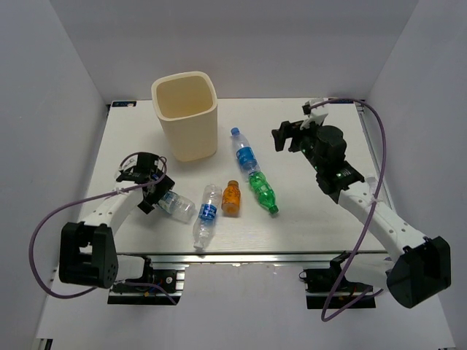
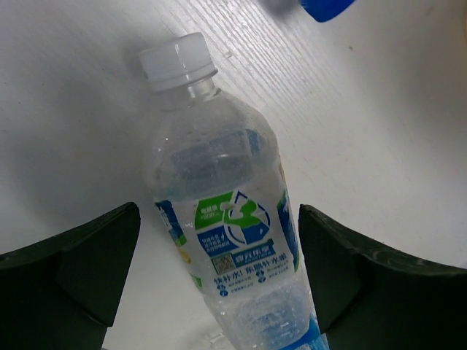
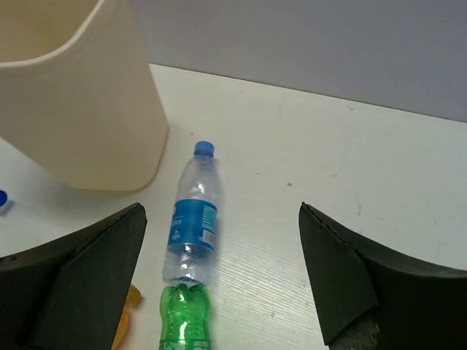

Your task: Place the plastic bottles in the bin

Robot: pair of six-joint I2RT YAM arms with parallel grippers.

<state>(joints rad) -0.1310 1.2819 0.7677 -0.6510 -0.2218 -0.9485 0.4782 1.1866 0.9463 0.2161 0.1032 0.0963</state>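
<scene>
Here the left gripper [image 2: 219, 248] holds its jaws wide open either side of a clear white-capped bottle [image 2: 211, 182] at near left; the right gripper [image 3: 220, 219] gapes empty, well right of the bin [image 1: 186, 120].

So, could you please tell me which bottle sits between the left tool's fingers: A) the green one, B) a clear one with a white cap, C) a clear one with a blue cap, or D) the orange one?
B: the left wrist view shows the white-capped clear bottle lying between the open fingers of the left tool.
</scene>
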